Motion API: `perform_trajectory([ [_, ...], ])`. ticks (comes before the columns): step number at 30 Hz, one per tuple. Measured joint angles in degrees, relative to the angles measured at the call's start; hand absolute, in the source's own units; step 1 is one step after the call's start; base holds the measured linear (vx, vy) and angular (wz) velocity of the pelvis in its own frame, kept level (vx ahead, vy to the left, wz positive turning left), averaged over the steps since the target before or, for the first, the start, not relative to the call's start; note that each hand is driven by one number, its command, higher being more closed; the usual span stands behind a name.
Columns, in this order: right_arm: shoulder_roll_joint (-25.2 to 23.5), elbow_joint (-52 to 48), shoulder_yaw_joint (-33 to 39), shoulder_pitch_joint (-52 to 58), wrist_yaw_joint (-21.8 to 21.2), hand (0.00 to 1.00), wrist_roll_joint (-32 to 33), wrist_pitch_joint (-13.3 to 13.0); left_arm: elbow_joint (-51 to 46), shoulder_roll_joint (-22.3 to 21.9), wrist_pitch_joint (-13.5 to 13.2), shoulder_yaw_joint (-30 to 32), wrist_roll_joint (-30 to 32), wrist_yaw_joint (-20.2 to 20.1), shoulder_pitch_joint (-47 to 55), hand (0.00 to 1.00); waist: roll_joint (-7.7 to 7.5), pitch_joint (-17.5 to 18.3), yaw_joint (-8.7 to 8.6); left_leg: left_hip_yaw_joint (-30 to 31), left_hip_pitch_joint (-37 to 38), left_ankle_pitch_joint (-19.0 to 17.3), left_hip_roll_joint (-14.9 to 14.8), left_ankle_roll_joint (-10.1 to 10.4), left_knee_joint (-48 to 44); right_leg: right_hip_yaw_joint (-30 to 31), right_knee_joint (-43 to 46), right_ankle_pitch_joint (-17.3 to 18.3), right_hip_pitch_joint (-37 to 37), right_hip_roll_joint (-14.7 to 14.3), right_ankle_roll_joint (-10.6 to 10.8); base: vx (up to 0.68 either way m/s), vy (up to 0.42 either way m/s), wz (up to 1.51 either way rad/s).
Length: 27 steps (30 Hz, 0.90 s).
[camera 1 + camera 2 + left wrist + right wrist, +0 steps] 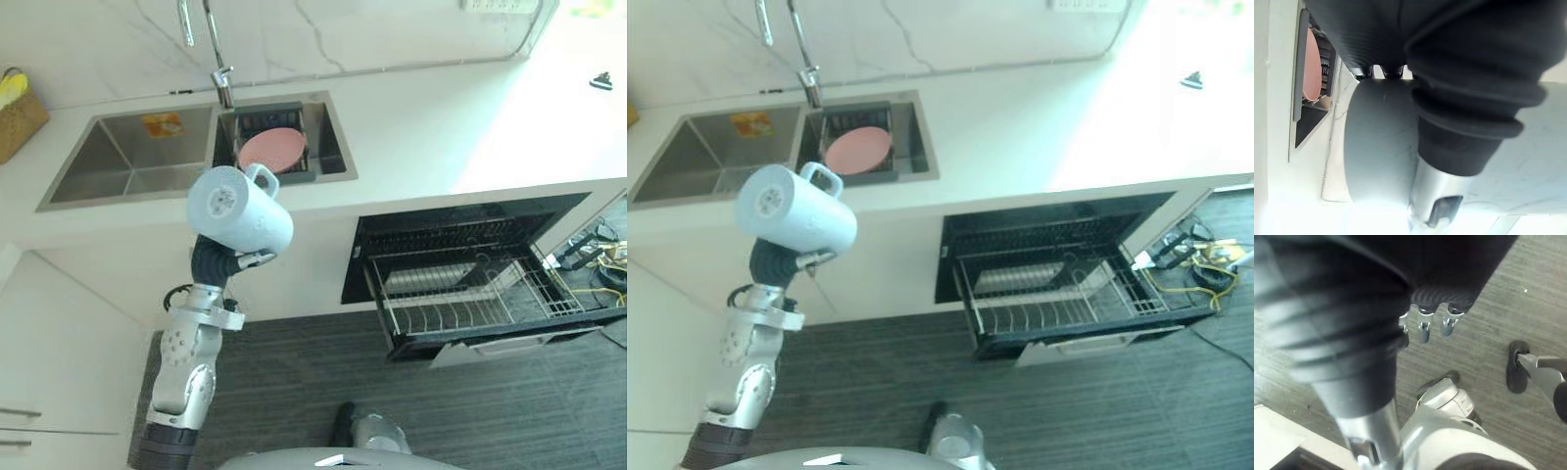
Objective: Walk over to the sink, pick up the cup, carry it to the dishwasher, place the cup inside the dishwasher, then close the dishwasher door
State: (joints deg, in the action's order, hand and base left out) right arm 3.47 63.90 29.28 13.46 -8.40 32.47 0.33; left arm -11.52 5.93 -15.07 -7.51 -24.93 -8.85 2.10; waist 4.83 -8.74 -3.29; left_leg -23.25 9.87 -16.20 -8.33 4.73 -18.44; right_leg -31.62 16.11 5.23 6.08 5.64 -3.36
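Note:
A pale blue cup (240,208) with a handle lies tilted on its side in the air, its base toward me, in front of the counter edge below the sink (73,191). My left hand (227,262) is shut on it from underneath; in the left wrist view the cup (1381,147) sits against the dark cover. The dishwasher (470,289) stands open at the right under the counter, its wire rack pulled out and bare. My right hand (1422,330) hangs over the floor with relaxed fingers, holding nothing.
A pink plate (271,149) lies in a dark rack in the sink's right basin, in front of the faucet (223,83). A woven basket (15,117) stands on the counter at far left. Cables (598,259) lie on the floor beside the dishwasher. Grey floor stretches before the cabinets.

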Motion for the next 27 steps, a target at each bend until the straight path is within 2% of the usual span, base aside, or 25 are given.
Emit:
perform_trajectory([
  [1,0.0,0.0,-0.1,-0.1,0.1,0.0,0.0,0.0,0.0,0.1,0.1,0.0,0.0,0.1,0.1,1.0,-0.32,0.0,0.06,0.1,-1.2,0.1,-0.5,-0.1,-2.9,0.3,0.0,0.0,-0.1,0.1,0.0,0.09,-0.109,-0.34],
  [2,0.7,0.0,-1.2,0.0,0.2,0.0,0.2,0.0,-0.1,0.1,0.2,-0.1,0.0,0.7,1.0,1.0,-0.54,-0.1,0.58,2.4,-6.8,1.8,-2.9,-0.6,-16.0,1.7,-0.8,0.0,-0.7,-0.6,-0.1,0.07,-0.122,-0.43],
  [3,2.1,-0.1,-2.0,-0.1,0.3,0.0,0.9,0.2,-0.2,-0.5,0.2,-0.3,0.0,1.2,1.5,1.0,0.77,-1.1,1.03,5.5,-12.0,5.7,-5.8,-1.9,-28.9,3.5,-2.6,0.0,-2.8,-2.5,-0.3,0.07,-0.115,-0.55],
  [4,3.0,-0.2,-2.2,0.1,0.3,0.0,1.1,0.2,-0.3,-0.7,0.2,-0.7,0.0,1.3,2.2,1.0,1.71,-2.1,1.4,7.6,-15.9,8.2,-8.1,-3.2,-37.2,4.6,-3.9,-0.1,-4.8,-4.3,-0.9,0.08,-0.04,-0.58],
  [5,3.5,-0.2,-2.1,0.0,0.4,0.0,1.4,0.2,-0.3,-0.5,0.2,-1.1,0.0,1.4,2.8,1.0,2.49,-2.5,1.81,9.4,-18.0,7.2,-8.5,-3.5,-40.8,5.7,-4.3,0.0,-6.3,-4.8,-1.0,0.08,0.015,-0.74],
  [6,4.4,-0.2,-2.1,-0.1,0.4,0.0,2.0,0.2,-0.3,-0.2,0.1,-1.6,0.0,1.5,3.8,1.0,2.56,-2.6,2.33,10.9,-19.8,5.4,-7.2,-3.5,-40.3,7.5,-5.4,0.0,-7.8,-4.9,-1.0,0.09,0.027,-0.74],
  [7,4.6,-0.2,-2.1,-0.1,0.4,0.0,2.1,0.2,-0.3,-0.3,0.0,-1.7,0.1,1.5,4.2,1.0,2.47,-2.6,2.68,11.3,-19.9,4.6,-6.3,-3.4,-38.6,8.5,-6.0,-0.1,-8.3,-4.9,-0.9,0.11,0.037,-1.01],
  [9,5.1,-1.0,-2.1,-0.2,0.2,0.0,2.1,0.1,-0.4,-0.2,-1.1,-1.5,0.4,1.6,4.7,1.0,2.3,-2.5,3.72,12.3,-20.0,4.0,-4.6,-3.0,-28.5,11.3,-7.9,-0.4,-9.2,-4.8,-0.5,0.12,0.074,-1.08],
  [10,5.4,-2.3,-2.2,-0.2,0.2,0.0,2.0,0.3,-0.5,-0.1,-1.9,-1.2,0.4,2.3,4.7,1.0,1.9,-2.5,3.97,13.7,-19.4,4.0,-3.6,-2.9,-19.0,13.5,-9.1,-1.0,-9.2,-4.8,0.0,0.13,0.111,-0.98],
  [12,5.6,-2.4,-2.2,-0.3,0.2,0.0,1.3,0.7,-0.9,-0.2,-2.0,-1.0,0.7,3.1,4.9,1.0,1.07,-2.8,3.99,17.5,-17.7,4.4,-1.9,-2.5,-10.3,16.9,-9.3,-1.1,-8.8,-4.6,0.1,0.15,0.147,-1.07],
  [13,5.8,-2.4,-2.1,-0.3,0.2,0.0,0.9,1.3,-1.4,-0.3,-2.0,-0.9,1.5,4.0,5.4,1.0,0.45,-3.1,4.12,20.1,-15.8,5.4,-1.0,-1.6,-4.8,18.9,-9.3,-1.4,-8.6,-4.0,0.7,0.18,0.208,-1.29],
  [15,6.3,-2.6,-2.0,0.1,0.3,0.0,0.8,1.8,-1.5,-0.8,-1.6,-0.9,0.4,4.4,6.0,1.0,1.24,-2.7,3.92,20.0,-13.5,9.1,-1.3,-1.7,2.5,20.5,-9.6,-2.8,-8.4,-4.0,3.1,0.17,0.225,-0.92],
  [16,6.5,-3.3,-1.5,0.9,0.6,0.0,0.9,2.0,-1.4,-2.0,-0.6,-0.9,-0.9,4.3,5.9,1.0,2.18,-2.2,2.94,19.3,-12.5,12.4,-1.7,0.8,5.8,20.6,-9.5,-2.8,-8.2,-3.9,4.8,0.21,0.288,-0.35],
  [18,4.6,-4.7,-0.7,1.8,1.2,0.0,1.1,1.7,-1.3,-2.0,0.0,-0.9,-1.6,3.8,6.0,1.0,0.79,-1.4,2.43,17.8,-11.0,13.0,0.7,-0.7,8.5,20.6,-9.5,-3.3,-8.3,-1.5,6.7,0.21,0.272,-0.12],
  [20,1.4,-4.4,0.8,1.9,1.6,0.0,2.1,1.5,-1.1,-1.1,0.1,-0.4,-1.8,2.3,6.0,1.0,-1.32,-0.8,2.32,16.7,-8.3,14.6,3.7,-1.9,13.1,20.7,-10.9,-3.7,-8.7,1.6,8.5,0.21,0.218,0.0],
  [25,-0.6,-7.6,1.2,1.2,3.6,0.0,6.6,-1.0,-0.8,1.1,0.0,0.8,-1.8,2.5,5.9,1.0,-1.64,-0.1,1.82,13.5,-4.5,15.1,6.0,-2.5,17.0,20.6,-15.1,-4.8,-11.8,3.5,10.3,0.12,0.12,-0.12],
  [27,-1.9,-17.6,0.0,1.0,5.5,0.0,10.2,-3.6,-0.8,1.2,-1.1,0.6,-1.5,3.7,5.3,1.0,-1.75,0.2,1.26,11.9,-4.7,14.9,5.7,-2.4,17.7,21.9,-15.6,-5.2,-10.4,3.1,10.4,0.05,0.013,-0.31],
])
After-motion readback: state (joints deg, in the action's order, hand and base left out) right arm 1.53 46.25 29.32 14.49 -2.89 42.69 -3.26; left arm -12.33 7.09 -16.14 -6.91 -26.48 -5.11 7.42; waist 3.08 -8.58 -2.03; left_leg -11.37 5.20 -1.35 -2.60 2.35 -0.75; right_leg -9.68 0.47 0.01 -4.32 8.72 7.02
